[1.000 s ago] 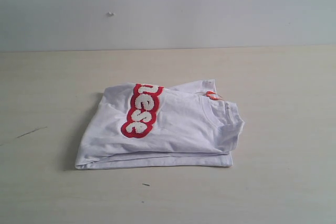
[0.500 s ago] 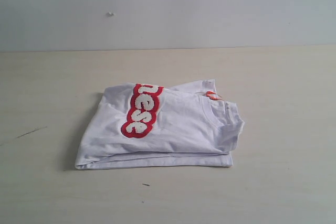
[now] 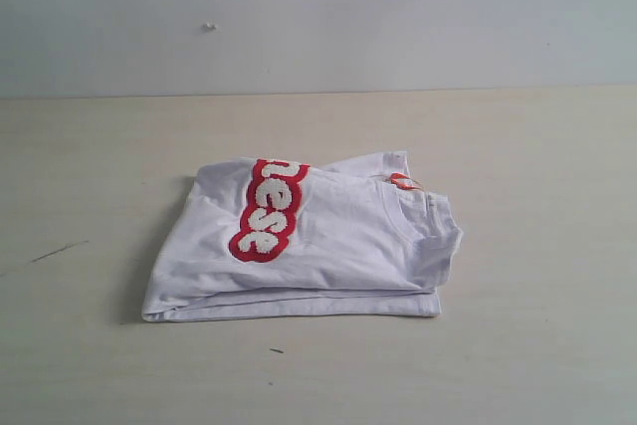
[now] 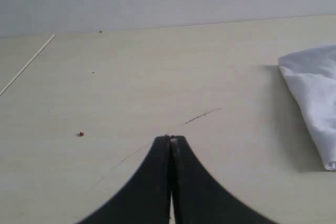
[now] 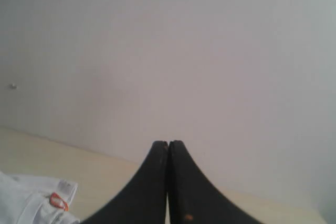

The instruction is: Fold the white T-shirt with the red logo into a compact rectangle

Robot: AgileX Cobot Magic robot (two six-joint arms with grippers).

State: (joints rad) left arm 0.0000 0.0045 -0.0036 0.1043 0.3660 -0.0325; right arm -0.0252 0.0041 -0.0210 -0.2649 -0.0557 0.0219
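One white T-shirt lies folded into a rough rectangle near the middle of the pale wooden table, several layers stacked at its near edge. One red logo runs across its top layer, with the fluffy white letters "ese" readable before the patch wraps over the far fold. One small orange neck tag shows at the collar, on the shirt's right end in the exterior view.

Two grippers appear, each only in its own wrist view. The left gripper is held low over bare table, its black fingers pressed together on nothing, with the shirt's edge well apart from it. The right gripper points mostly at the plain wall, fingers likewise pressed together and empty, with the collar end clear of it.
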